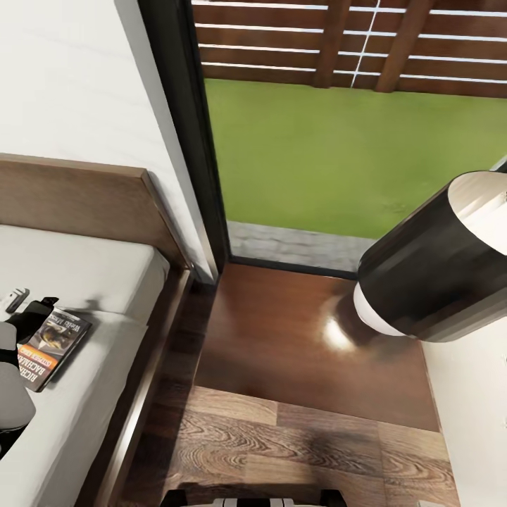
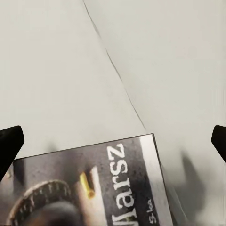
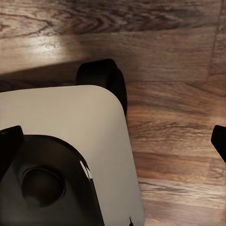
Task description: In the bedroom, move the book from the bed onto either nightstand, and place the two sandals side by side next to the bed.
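"RICHARD BACHMAN" and "Marsz" on the book (image 1: 53, 346) cover

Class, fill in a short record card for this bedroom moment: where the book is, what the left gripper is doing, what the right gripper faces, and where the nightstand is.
book: flat on the bed, near its edge
left gripper: above the book, jaws wide apart, nothing held
right gripper: jaws apart, facing the robot's base and floor
nightstand: between bed and window, a lamp on top

The lamp is a fat glossy black cylinder with a white inside. Your left arm (image 1: 14, 352) is black and white too. Your base (image 3: 70, 136) is a white rounded plate over a black wheel (image 3: 103, 80), carrying a black housing.
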{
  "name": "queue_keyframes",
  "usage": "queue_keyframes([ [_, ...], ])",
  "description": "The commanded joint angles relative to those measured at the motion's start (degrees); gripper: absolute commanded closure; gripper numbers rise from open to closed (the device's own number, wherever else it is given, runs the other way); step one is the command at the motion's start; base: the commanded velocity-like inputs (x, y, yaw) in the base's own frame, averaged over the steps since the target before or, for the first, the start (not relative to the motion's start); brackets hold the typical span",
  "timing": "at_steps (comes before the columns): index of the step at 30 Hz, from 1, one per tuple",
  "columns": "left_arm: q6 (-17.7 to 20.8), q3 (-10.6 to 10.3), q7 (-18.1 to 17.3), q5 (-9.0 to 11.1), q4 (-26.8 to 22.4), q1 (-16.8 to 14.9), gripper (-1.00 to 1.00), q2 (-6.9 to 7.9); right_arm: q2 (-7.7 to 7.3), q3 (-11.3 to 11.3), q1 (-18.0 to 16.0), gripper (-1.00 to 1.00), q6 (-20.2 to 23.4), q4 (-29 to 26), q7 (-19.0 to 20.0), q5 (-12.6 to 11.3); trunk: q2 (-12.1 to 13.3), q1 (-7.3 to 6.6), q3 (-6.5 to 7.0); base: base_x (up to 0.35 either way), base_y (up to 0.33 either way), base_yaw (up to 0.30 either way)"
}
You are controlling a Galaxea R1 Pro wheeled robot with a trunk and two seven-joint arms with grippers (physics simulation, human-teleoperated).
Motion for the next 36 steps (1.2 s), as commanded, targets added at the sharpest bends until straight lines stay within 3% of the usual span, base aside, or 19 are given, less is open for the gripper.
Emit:
queue_keyframes([
  [1,0.38,0.26,-0.15,0.34,-0.06,-0.05,-1.0,-0.02,-0.01,-0.1,-0.03,-1.0,-0.02,0.09,0.3,-0.44,-0.02,0.0,-0.03,0.0,-0.115,0.0],
  [36,0.38,0.23,-0.19,0.34,0.02,-0.05,-1.0,-0.18,-0.01,-0.12,-0.03,-1.0,-0.02,0.09,0.3,-0.53,-0.02,0.0,-0.03,0.0,-0.02,0.0],
])
